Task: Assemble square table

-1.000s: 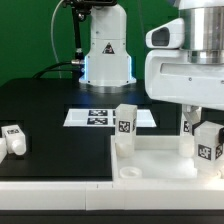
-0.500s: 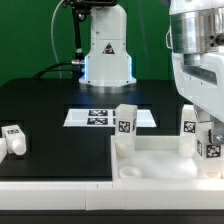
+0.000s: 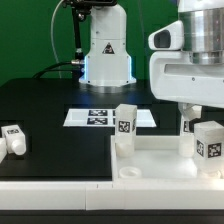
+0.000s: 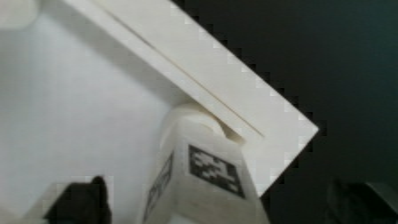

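Observation:
The white square table top point(image 3: 160, 160) lies at the front of the exterior view's right, rim up, with a round hole point(image 3: 129, 172) at its near corner. One tagged white leg point(image 3: 125, 124) stands on its far corner. Another leg point(image 3: 208, 142) stands at its right side, and my gripper point(image 3: 198, 122) hangs right over it. In the wrist view this leg point(image 4: 210, 172) stands between my two dark fingers point(image 4: 80, 202), with a gap showing on both sides. The gripper point(image 4: 217, 208) is open. A loose leg point(image 3: 12, 139) lies on the black table at the exterior view's left.
The marker board point(image 3: 95, 117) lies flat behind the table top. The robot's white base point(image 3: 106, 50) stands at the back. Another tagged piece point(image 3: 187, 125) shows partly behind my gripper.
My hand turned about its own axis over the right leg and has turned back. The leg stays in about the same spot. The other parts have not moved.

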You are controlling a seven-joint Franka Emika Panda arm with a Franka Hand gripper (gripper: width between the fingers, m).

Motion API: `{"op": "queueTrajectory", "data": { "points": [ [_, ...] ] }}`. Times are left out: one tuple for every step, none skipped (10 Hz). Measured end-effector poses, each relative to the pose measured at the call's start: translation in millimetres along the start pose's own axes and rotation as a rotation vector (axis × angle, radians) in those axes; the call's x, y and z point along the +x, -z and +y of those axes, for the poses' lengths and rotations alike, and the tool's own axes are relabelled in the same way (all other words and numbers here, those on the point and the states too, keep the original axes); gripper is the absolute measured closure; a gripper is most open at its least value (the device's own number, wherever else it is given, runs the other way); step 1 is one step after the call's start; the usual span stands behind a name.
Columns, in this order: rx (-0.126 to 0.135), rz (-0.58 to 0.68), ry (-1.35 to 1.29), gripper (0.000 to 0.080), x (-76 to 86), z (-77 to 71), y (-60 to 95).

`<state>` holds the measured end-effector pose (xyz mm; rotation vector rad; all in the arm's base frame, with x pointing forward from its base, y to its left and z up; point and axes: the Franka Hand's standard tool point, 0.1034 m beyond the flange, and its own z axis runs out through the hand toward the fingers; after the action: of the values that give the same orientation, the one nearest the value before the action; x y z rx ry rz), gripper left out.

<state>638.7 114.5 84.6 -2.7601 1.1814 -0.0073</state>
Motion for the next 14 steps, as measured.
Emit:
{"op": "queueTrajectory", "data": {
  "points": [
    [0.000,0.000,0.061,0.0159,0.8,0.7,0.0],
    [-0.001,0.002,0.165,0.0159,2.1,1.1,0.5],
    [-0.009,0.015,0.407,0.0151,8.4,1.6,3.7],
    [-0.019,0.023,0.612,0.0151,12.8,0.4,6.4],
    [-0.023,0.026,0.689,0.0151,14.5,0.8,7.0],
    [-0.024,0.026,0.669,0.0170,14.4,1.2,6.4],
    [-0.024,0.026,0.643,0.0170,14.6,1.4,6.3],
    [-0.025,0.027,0.645,0.0300,15.0,1.7,6.3],
    [-0.024,0.026,0.635,0.0435,15.0,1.8,6.1],
    [-0.021,0.027,0.538,0.0435,14.7,1.5,6.0],
    [-0.020,0.027,0.472,0.0516,15.0,1.9,5.9],
    [-0.020,0.028,0.392,0.0516,15.4,2.5,5.7],
    [-0.020,0.029,0.315,0.0516,15.6,3.0,5.5],
    [-0.028,0.035,0.182,0.0516,14.8,3.1,5.2]
  ]
}}
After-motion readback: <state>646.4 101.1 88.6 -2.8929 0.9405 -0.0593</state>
